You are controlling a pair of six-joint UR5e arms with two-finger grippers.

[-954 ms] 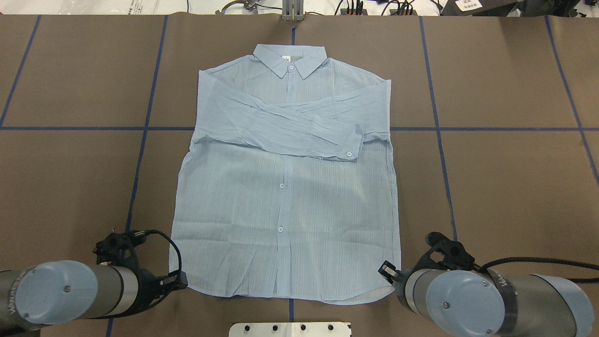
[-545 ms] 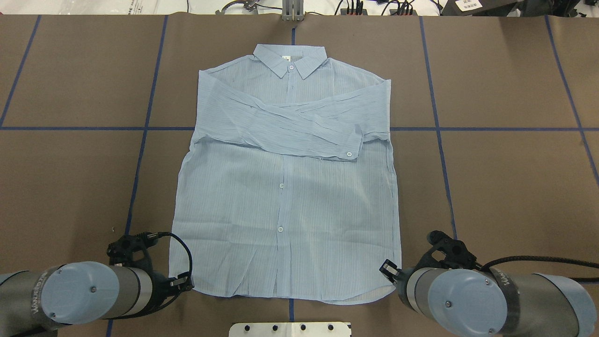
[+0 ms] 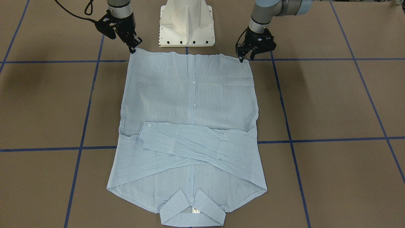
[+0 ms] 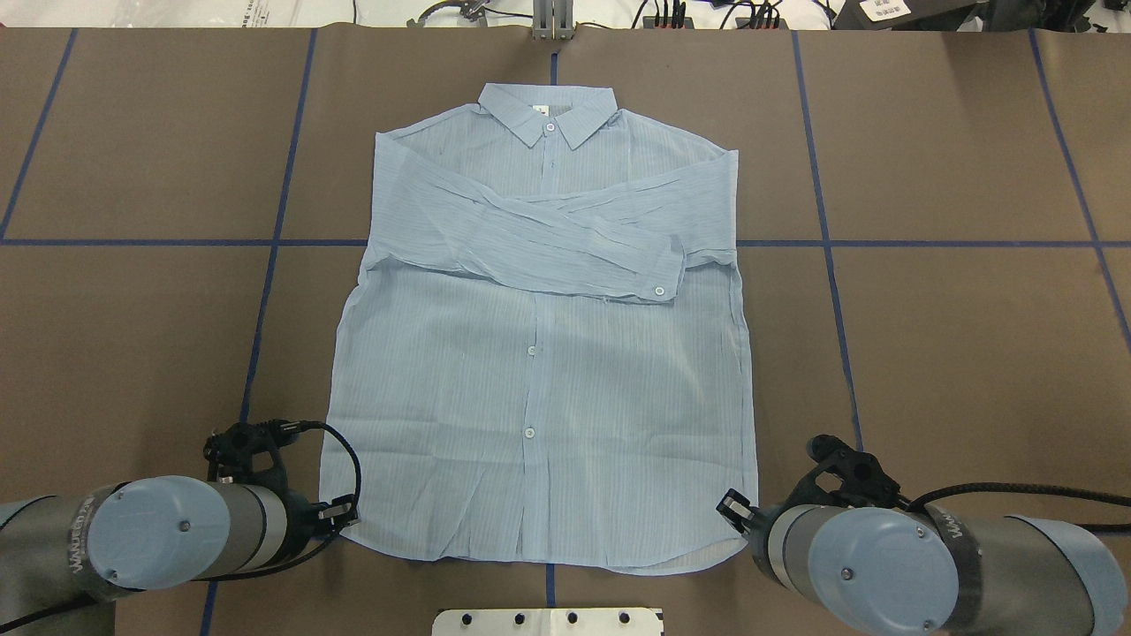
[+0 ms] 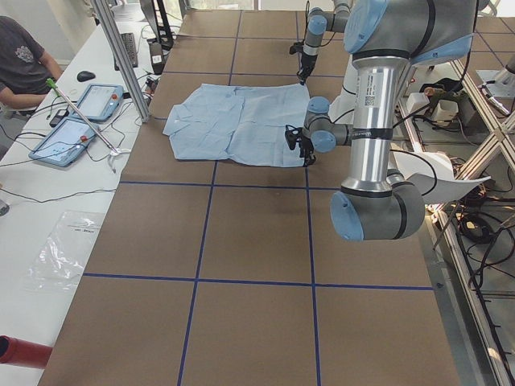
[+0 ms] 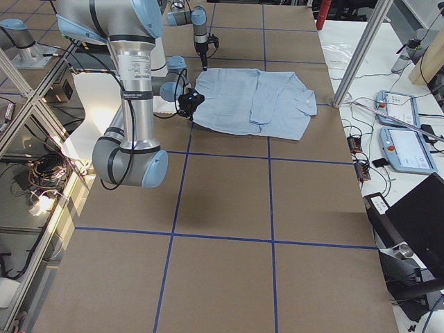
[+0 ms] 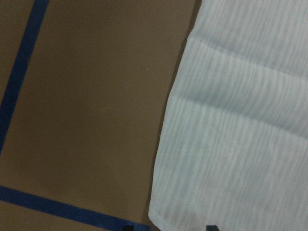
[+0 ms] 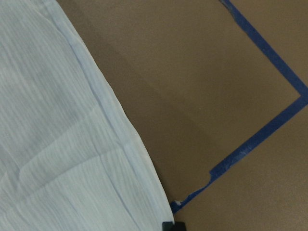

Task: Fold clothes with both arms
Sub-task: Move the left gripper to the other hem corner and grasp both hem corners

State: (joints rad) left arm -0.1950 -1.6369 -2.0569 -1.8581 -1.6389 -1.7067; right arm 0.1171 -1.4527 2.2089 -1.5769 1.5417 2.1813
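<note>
Brown taped surface (image 4: pixel 954 353) carries the shirt (image 4: pixel 539 389) flat, sleeves crossed, hem nearest the robot. At one hem corner the left fingers (image 3: pixel 241 57) stand apart, gripping nothing. The right fingers (image 3: pixel 133 48) sit at the other; they are shut. Both should pinch just the corners, then lift evenly toward the collar (image 4: pixel 548 110).

The shirt (image 4: pixel 539 380) is pale blue with faint stripes (white buttons (image 4: pixel 529 432) down its front); the table (image 4: pixel 954 353) is brown, crossed by dark blue tape lines (image 4: pixel 954 244).
</note>
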